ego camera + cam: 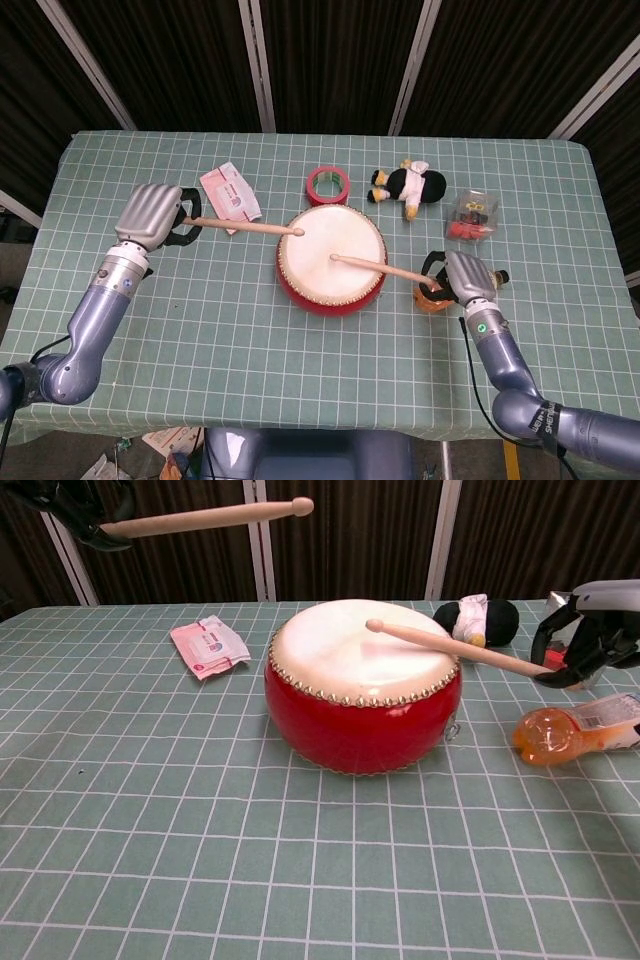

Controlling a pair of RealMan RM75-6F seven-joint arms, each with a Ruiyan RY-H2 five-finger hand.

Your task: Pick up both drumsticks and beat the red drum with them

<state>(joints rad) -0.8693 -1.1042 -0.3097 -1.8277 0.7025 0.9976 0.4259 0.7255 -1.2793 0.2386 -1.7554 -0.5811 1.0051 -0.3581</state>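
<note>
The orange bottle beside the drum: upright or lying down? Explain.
Lying down. The orange bottle rests on its side on the table, its length along the cloth, right of the red drum.

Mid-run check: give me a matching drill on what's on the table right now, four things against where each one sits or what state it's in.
Things:
1. left drumstick
2. right drumstick
3. tape roll
4. orange bottle

Places or states:
A. lying on its side beside the right hand
B. tip down at the drum skin
C. behind the drum, flat on the cloth
D. raised well above the drum

Pairs: 1-D, 2-B, 3-C, 4-A
</note>
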